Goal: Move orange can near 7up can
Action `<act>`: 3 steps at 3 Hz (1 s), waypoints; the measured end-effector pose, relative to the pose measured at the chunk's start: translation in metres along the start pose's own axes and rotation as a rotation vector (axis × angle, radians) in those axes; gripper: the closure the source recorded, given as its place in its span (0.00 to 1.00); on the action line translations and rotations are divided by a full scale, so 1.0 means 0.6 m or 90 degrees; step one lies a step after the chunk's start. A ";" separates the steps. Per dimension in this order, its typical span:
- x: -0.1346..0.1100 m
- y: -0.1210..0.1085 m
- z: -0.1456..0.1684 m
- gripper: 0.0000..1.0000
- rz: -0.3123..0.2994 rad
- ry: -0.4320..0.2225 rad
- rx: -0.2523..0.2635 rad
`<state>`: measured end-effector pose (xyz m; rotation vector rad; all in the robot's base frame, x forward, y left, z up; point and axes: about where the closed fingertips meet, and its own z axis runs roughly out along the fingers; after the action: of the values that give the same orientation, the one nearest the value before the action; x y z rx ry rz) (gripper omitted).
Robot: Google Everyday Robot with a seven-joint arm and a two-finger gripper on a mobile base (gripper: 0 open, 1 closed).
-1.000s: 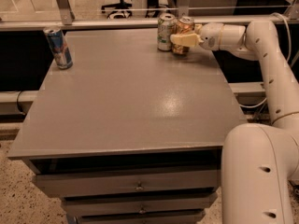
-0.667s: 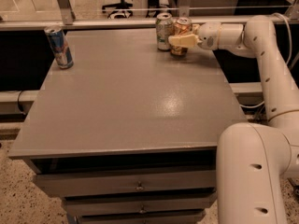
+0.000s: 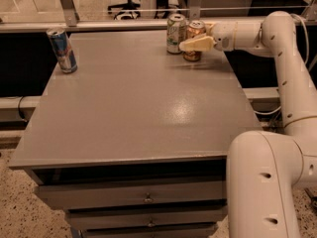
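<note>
The orange can (image 3: 195, 29) stands upright at the far right of the grey table (image 3: 138, 103), right beside the 7up can (image 3: 176, 32), almost touching it. The 7up can is pale green and silver and stands upright to the orange can's left. My gripper (image 3: 196, 42) reaches in from the right and straddles the orange can. Its near finger (image 3: 198, 44) lies across the can's front and hides the can's lower middle. The far finger is hidden behind the can. The gripper is open around the orange can.
A slim blue-and-silver can (image 3: 62, 50) stands at the table's far left corner. A metal rail (image 3: 99, 25) runs behind the table's back edge. My white arm (image 3: 290, 63) runs along the table's right side. Drawers (image 3: 143, 198) sit under the front edge.
</note>
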<state>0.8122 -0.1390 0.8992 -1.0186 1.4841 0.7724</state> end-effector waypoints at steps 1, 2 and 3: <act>0.002 -0.013 -0.029 0.00 -0.009 0.004 0.023; -0.004 -0.020 -0.069 0.00 -0.018 0.005 0.043; -0.052 0.003 -0.149 0.00 -0.050 0.014 0.058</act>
<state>0.7731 -0.2122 0.9446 -1.0133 1.4765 0.6346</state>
